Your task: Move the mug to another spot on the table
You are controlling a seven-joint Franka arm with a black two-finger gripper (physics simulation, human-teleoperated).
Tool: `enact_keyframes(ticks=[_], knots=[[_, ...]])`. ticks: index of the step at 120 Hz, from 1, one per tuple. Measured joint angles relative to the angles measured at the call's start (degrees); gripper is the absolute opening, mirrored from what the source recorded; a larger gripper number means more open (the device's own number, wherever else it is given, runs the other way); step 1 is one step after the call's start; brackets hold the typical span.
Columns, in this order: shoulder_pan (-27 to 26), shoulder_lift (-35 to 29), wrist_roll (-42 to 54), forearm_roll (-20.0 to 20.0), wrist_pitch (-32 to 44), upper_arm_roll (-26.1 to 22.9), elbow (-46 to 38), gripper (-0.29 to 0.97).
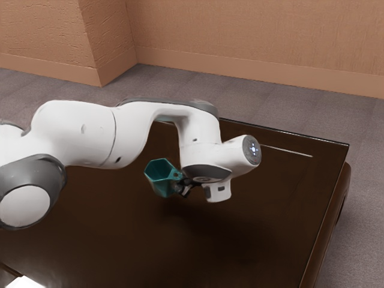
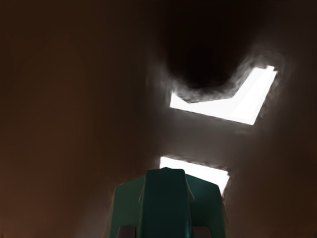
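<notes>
A teal mug (image 1: 161, 176) with faceted sides hangs tilted above the dark brown table (image 1: 270, 228), its mouth turned toward the exterior view's upper left. My gripper (image 1: 182, 185) is shut on the mug at its side, near the handle, with the hand pointing toward the exterior view's left. In the wrist view the teal mug (image 2: 166, 206) sits right under the hand, with the glossy table (image 2: 74, 124) far below it. The mug's shadow lies on the table beneath it.
The table's far edge (image 1: 288, 133) and right edge (image 1: 336, 198) border grey carpet. My white arm (image 1: 120, 138) reaches in from the exterior view's left over the table. Bright reflections (image 2: 233, 101) shine on the tabletop.
</notes>
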Motion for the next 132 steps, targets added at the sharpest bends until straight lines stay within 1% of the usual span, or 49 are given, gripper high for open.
enact_keyframes(ticks=[12, 27, 32, 37, 57, 75, 91, 132], knots=[[0.3, 2.4, -1.9, 0.6, -4.2, 0.1, 2.3, -0.02], [6.8, 3.0, -3.8, 3.0, -7.0, -7.1, 2.8, -0.01], [9.1, 3.2, -4.2, 4.4, -7.6, -10.5, 2.8, -0.01], [10.5, 3.5, -4.6, 5.7, -8.0, -12.8, 2.9, -0.01], [15.3, 4.0, -4.7, 9.8, -8.5, -17.1, 3.1, -0.01], [19.9, 5.3, -2.6, 11.2, -6.7, -20.7, 3.8, 0.0], [21.0, 7.3, -0.2, 12.3, -5.7, -21.6, 6.2, 0.0], [22.3, 8.5, 6.0, 13.0, -4.1, -21.7, 6.1, 0.0]])
